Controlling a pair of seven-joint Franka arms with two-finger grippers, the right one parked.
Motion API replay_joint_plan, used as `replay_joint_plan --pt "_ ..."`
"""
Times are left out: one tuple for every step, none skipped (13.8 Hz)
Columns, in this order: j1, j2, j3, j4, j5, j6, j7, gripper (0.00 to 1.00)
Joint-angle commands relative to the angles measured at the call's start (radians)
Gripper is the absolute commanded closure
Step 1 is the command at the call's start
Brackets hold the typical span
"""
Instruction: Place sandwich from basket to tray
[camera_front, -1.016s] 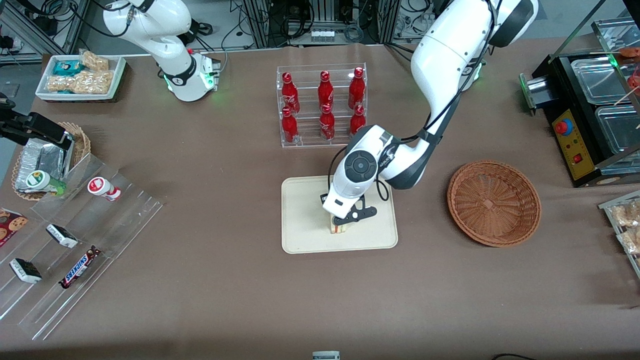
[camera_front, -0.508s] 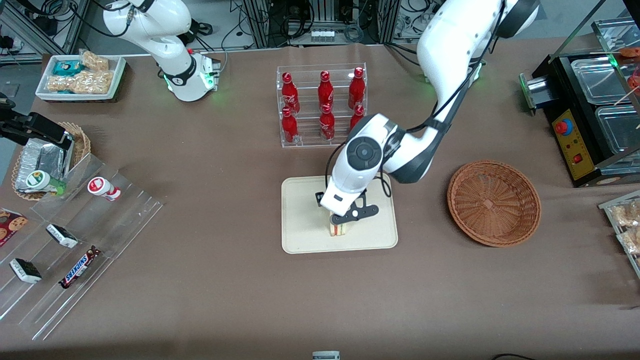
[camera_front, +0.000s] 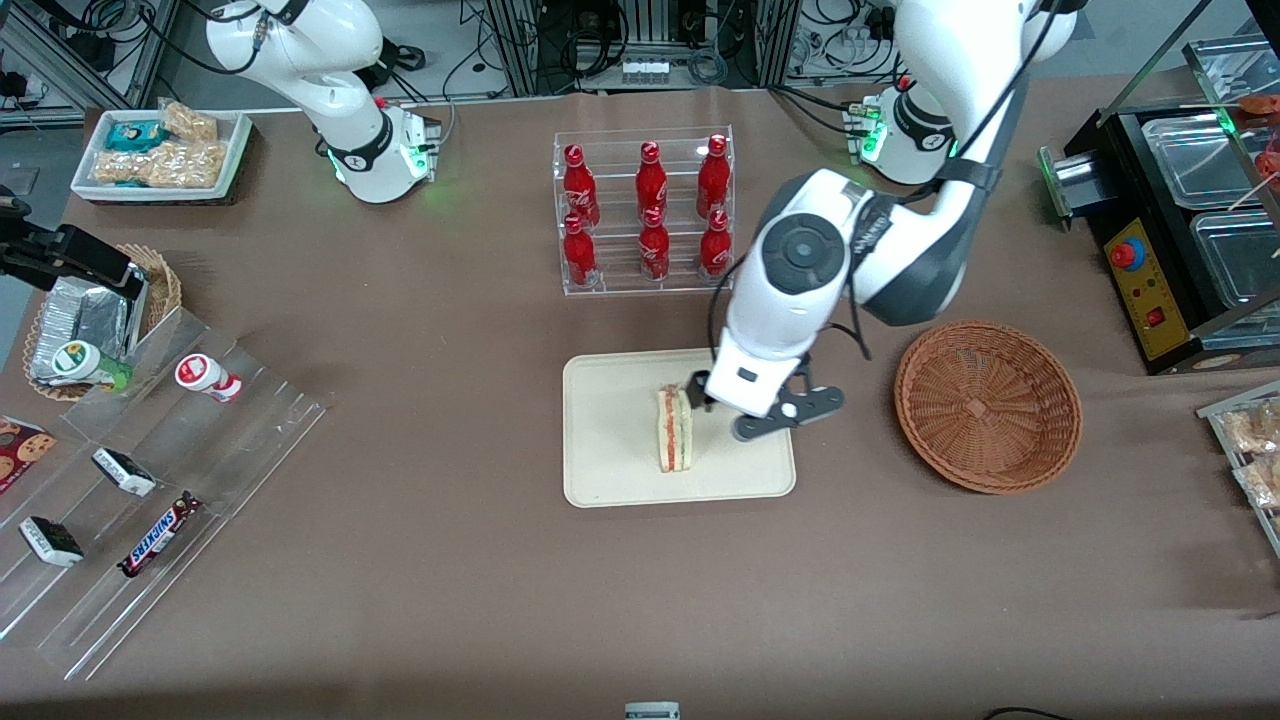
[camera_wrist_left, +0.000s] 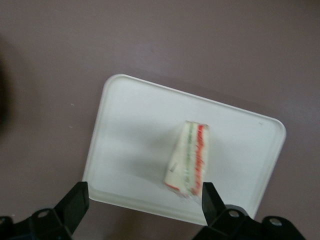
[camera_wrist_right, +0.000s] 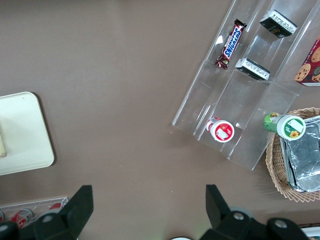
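Note:
The sandwich (camera_front: 675, 430) stands on its edge on the cream tray (camera_front: 610, 440), with its red and green filling facing up. My left gripper (camera_front: 745, 405) hovers open above the tray's edge, on the side toward the wicker basket (camera_front: 940, 370), and holds nothing. In the left wrist view the sandwich (camera_wrist_left: 190, 160) lies on the tray (camera_wrist_left: 135, 130) well below the gripper (camera_wrist_left: 144, 200), with one black fingertip (camera_wrist_left: 212, 200) beside it in the picture. Nothing lies in the basket.
A clear rack of red bottles (camera_front: 645, 210) stands farther from the front camera than the tray. A black appliance (camera_front: 1170, 230) sits at the working arm's end. Acrylic snack racks (camera_front: 150, 480) and a small foil-filled basket (camera_front: 90, 320) lie toward the parked arm's end.
The gripper has let go of the sandwich, risen and swung toward the basket. The sandwich stays standing on the tray.

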Motion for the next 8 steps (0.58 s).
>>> replay_joint_plan --pt "0.102 -0.095 0.004 -0.104 0.011 -0.005 0.113 0.00" --pt "0.142 -0.129 0.004 -0.137 0.009 -0.006 0.159 0.00" --pt "0.188 -0.172 0.004 -0.182 0.005 -0.006 0.209 0.00" --pt "0.237 -0.219 0.004 -0.230 -0.001 -0.006 0.266 0.00" --pt "0.285 -0.261 0.004 -0.271 -0.009 -0.011 0.340 0.00" --pt "0.319 -0.296 0.004 -0.298 -0.011 -0.029 0.412 0.00" --pt "0.349 -0.316 0.004 -0.302 -0.011 -0.055 0.463 0.00" --pt "0.376 -0.330 0.004 -0.298 -0.011 -0.090 0.509 0.00"
